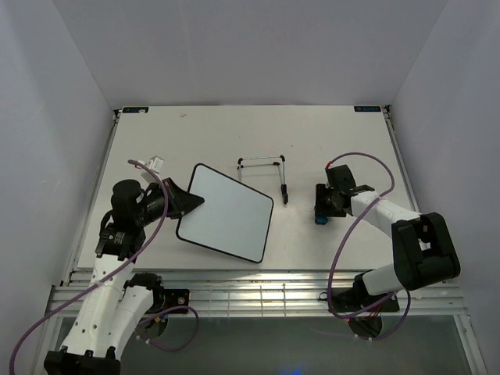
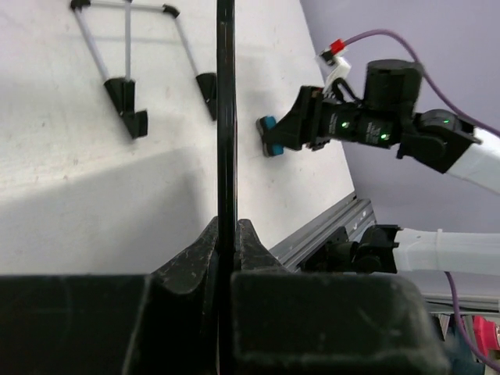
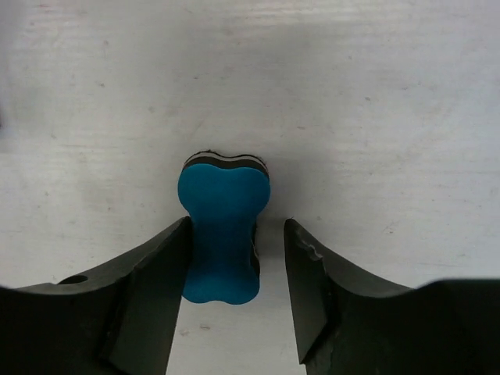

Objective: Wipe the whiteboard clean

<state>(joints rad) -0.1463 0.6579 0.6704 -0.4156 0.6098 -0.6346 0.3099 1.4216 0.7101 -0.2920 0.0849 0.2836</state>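
The whiteboard is white with a thin black frame, and its face shows no marks in the top view. My left gripper is shut on its left edge. In the left wrist view the board is edge-on, a black vertical line pinched between my fingers. The blue bone-shaped eraser lies on the table right of the board. My right gripper is open and straddles the eraser. Its left finger touches the eraser and its right finger stands apart.
The silver wire stand lies flat on the table behind the board, and it also shows in the left wrist view. A white connector sits by the left arm. Grey walls close in the table on three sides.
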